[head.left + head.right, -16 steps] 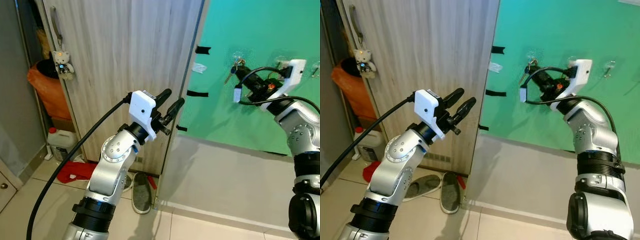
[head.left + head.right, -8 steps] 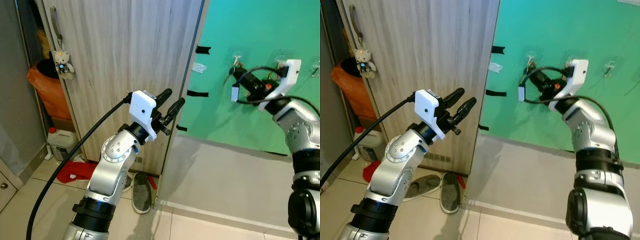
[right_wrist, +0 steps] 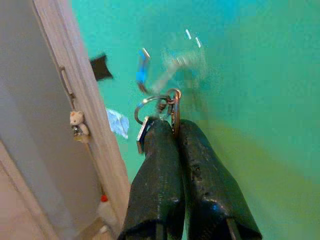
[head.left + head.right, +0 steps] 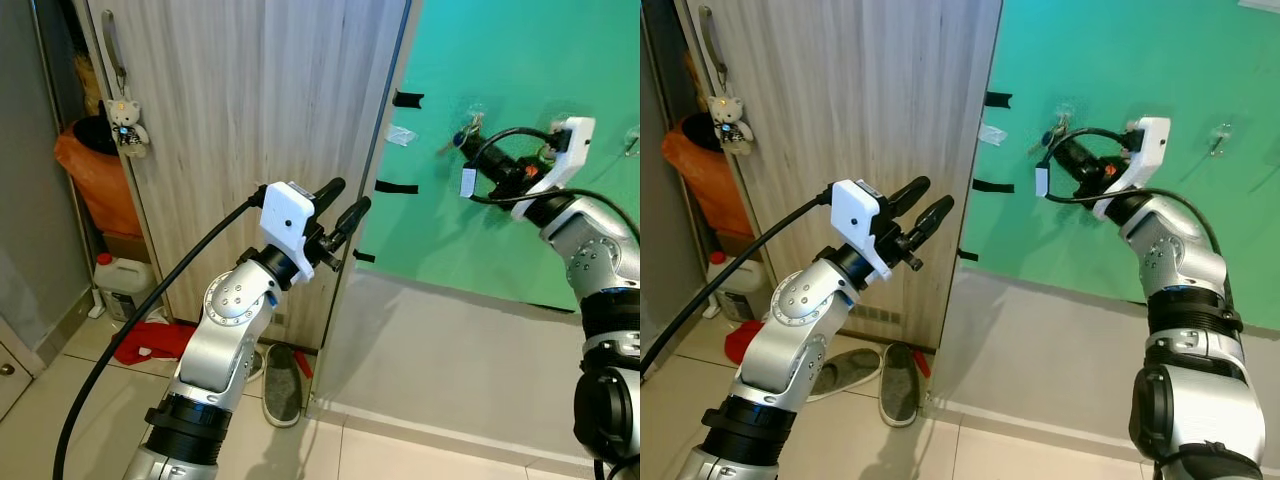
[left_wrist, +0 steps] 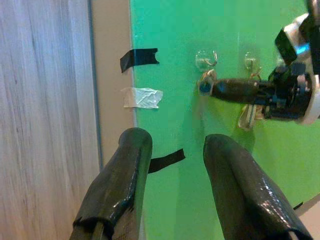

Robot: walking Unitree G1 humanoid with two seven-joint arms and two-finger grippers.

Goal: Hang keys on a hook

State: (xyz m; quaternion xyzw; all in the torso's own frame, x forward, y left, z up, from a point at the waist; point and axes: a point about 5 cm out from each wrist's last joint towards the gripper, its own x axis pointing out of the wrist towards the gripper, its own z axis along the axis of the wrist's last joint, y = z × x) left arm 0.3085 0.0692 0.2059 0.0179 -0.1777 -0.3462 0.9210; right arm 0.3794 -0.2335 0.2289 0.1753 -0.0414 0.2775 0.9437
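A clear hook [image 4: 474,108] is stuck on the green wall [image 4: 520,60]. Just below it my right gripper [image 4: 477,150] is shut on the ring of a bunch of keys [image 4: 461,135], one of them with a blue head. In the right wrist view the key ring [image 3: 154,103] sticks out from my shut fingertips [image 3: 161,131], and the hook [image 3: 185,56] beyond it is blurred. Whether the ring touches the hook I cannot tell. My left gripper [image 4: 345,200] is held up open and empty in front of the wooden door [image 4: 250,90]. The left wrist view shows the hook [image 5: 206,59] and keys [image 5: 205,86].
Two more clear hooks [image 4: 560,118] sit further right on the wall, with black tape strips [image 4: 405,98] near its left edge. A teddy bear charm [image 4: 125,125] hangs on the door handle. An orange bag [image 4: 90,170], a white jug [image 4: 120,285], a red cloth [image 4: 150,342] and shoes [image 4: 285,385] lie on the floor.
My right gripper has shifted a little to the left with the keys, and the keys now tilt leftward under the hook. The left arm has not moved.
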